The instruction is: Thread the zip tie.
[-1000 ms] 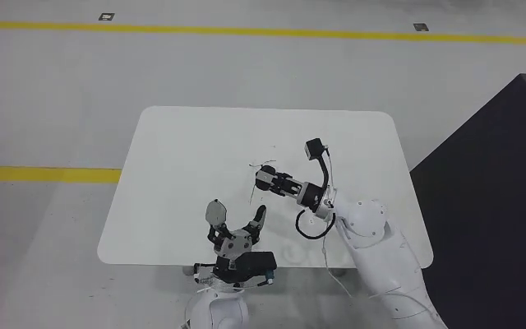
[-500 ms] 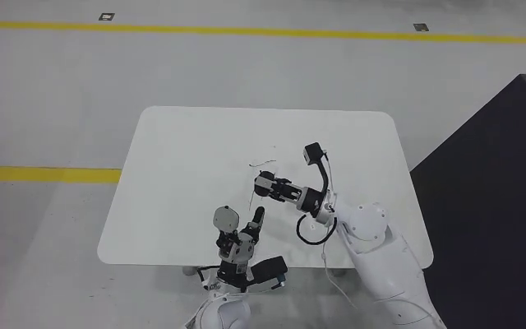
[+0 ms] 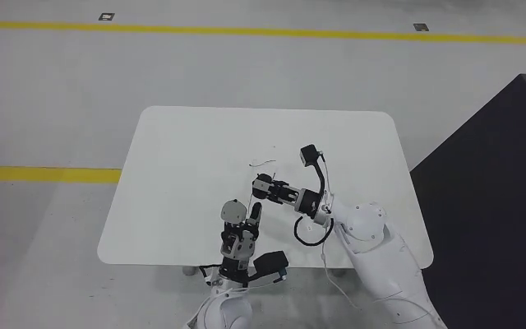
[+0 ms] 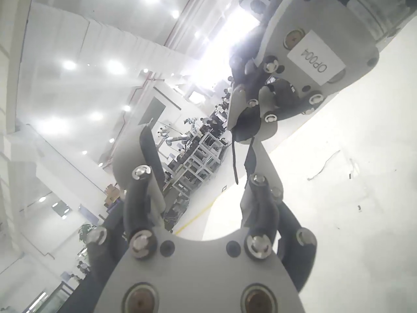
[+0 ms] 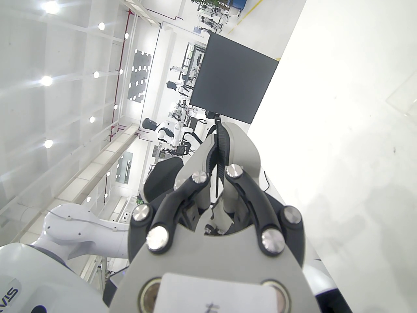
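My right gripper (image 3: 260,183) hangs over the middle of the white table (image 3: 189,148), shut on a black zip tie (image 5: 217,151). The tie's head pokes out past its fingertips. In the left wrist view the same right gripper (image 4: 248,126) is just above, and the tie's strap (image 4: 234,164) dangles down from it. My left gripper (image 3: 244,210) is close beside and below it, pointing up, and stands open. The strap's free end hangs between the left fingers (image 4: 257,164), nearer to one of them and touching neither.
A thin loose strand (image 3: 265,161) lies on the table just beyond the grippers, with small dark bits (image 4: 353,168) near it. A dark panel (image 3: 485,189) stands off the table's right side.
My left gripper has moved in toward the right gripper, turning so that its fingers flank the hanging strap. The right gripper has drifted slightly toward it, still holding the tie.
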Robot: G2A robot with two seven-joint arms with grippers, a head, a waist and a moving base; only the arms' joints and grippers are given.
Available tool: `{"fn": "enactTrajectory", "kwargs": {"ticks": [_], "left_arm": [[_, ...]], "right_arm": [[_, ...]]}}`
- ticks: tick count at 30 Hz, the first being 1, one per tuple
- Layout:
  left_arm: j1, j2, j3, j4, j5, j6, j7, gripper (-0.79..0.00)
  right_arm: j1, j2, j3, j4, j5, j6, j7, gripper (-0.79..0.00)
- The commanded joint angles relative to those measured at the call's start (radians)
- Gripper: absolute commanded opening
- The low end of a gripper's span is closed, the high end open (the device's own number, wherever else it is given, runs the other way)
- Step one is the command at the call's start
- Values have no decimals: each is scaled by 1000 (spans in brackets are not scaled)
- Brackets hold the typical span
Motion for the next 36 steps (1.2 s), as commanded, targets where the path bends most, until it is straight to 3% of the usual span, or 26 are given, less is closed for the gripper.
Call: {"fn": "enactTrajectory", "kwargs": {"ticks": [1,4,15,27,36], "left_arm": [[0,-3,0,7,11,-4,-7,-299],[-1,-8,0,5,10,-5,-11,-394],[0,-20,-9,9,8,-14,-16,-505],[2,-31,-18,11,0,-35,-6,-523],[6,-38,-28,12,8,-43,-4,-622]], "right_arm": [[0,0,0,0,0,0,0,-785],[0,0,0,0,0,0,0,-785],[0,0,0,0,0,0,0,-785],[0,0,0,0,0,0,0,-785],[0,0,0,0,0,0,0,-785]]}}
